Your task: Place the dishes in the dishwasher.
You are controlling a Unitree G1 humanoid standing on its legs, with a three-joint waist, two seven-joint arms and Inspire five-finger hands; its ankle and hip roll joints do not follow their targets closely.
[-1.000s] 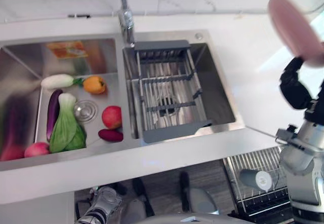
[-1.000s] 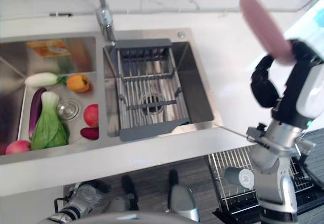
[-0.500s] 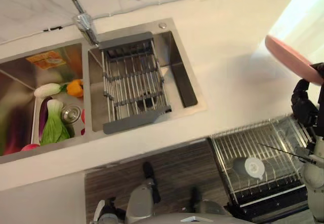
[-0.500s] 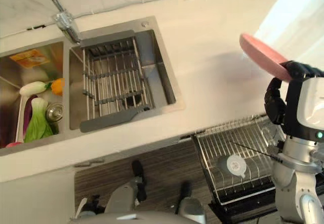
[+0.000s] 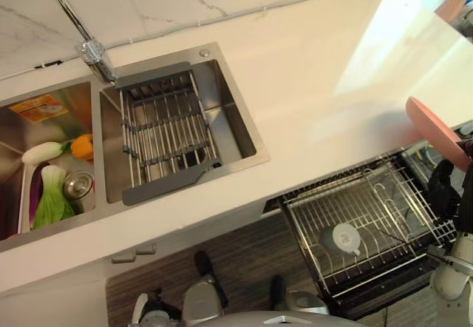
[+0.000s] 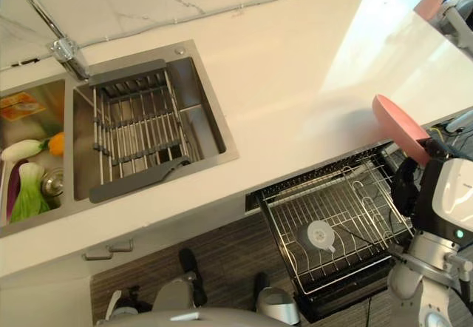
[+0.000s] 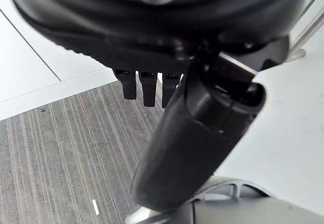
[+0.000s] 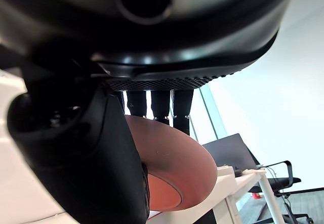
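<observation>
Pink plate (image 5: 437,131): lower edge hidden behind right hand (image 5: 446,186); vegetables (image 5: 46,194) cut off at frame edge.

Right hand (image 6: 409,186), apparently gripping pink plate (image 6: 400,128), above dishwasher rack (image 6: 336,220).

R arm: silver-grey jointed wrist section (image 6: 425,268), white forearm cover w/ small green light (image 6: 452,194), dark right hand (image 6: 408,188). Close up, both hands have a glossy black rounded shell, ribbed strip, row of blocky black fingers (image 8: 159,104), thick matte thumb; left hand (image 7: 202,133) is the same.
</observation>
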